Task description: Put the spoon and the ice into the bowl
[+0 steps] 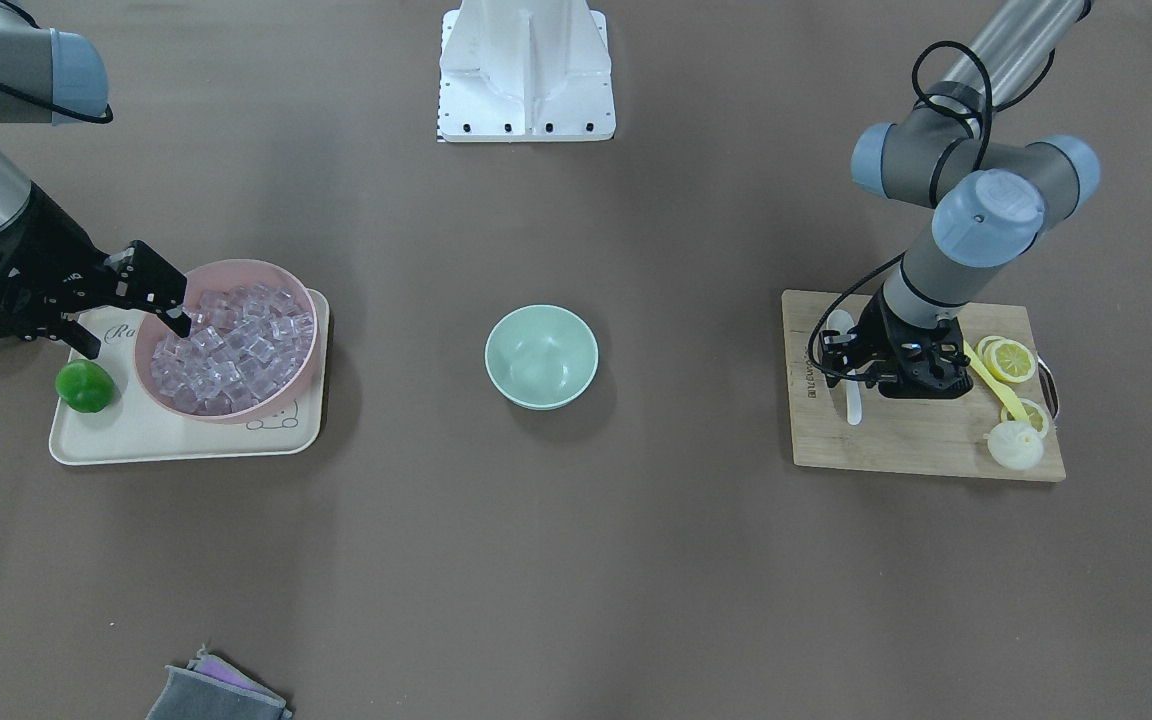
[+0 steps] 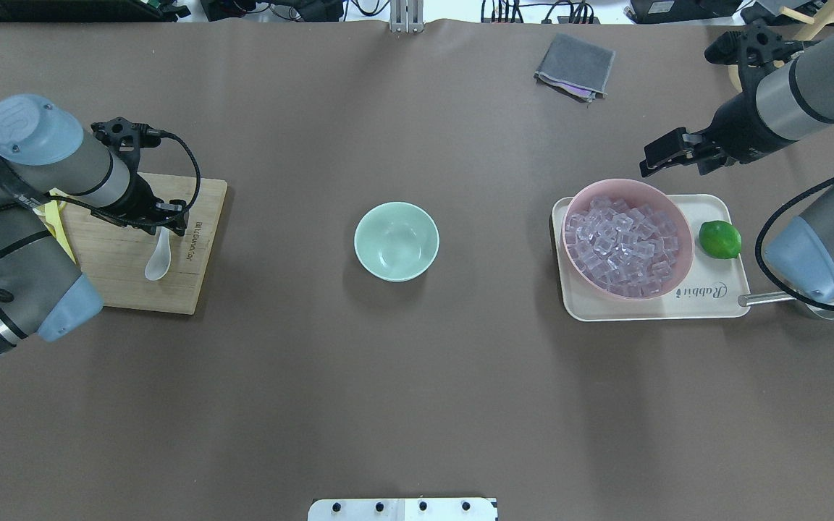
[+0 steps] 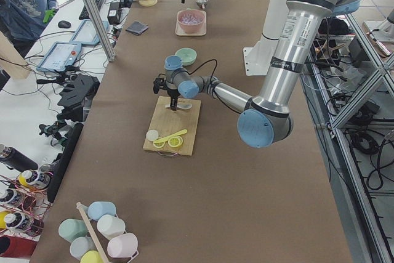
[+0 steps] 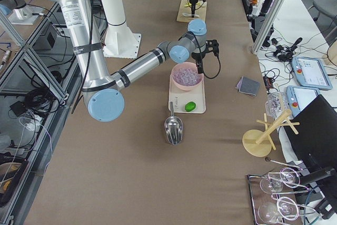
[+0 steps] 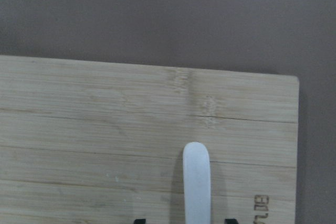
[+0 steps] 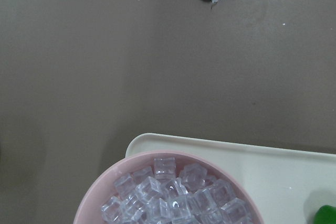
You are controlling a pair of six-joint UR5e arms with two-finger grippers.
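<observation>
Left gripper [image 2: 167, 226], jaws parted, sits astride the spoon [image 2: 157, 264] handle near the cutting board [image 2: 120, 271] edge. Right gripper [image 1: 136, 338] is spread wide, empty, over the pink bowl [image 1: 236, 266] rim. The mint-green bowl [image 2: 396, 241] sits well apart between them.

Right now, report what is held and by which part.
Nothing held. The left gripper stands open around the white ceramic spoon; the right gripper is open too.
</observation>
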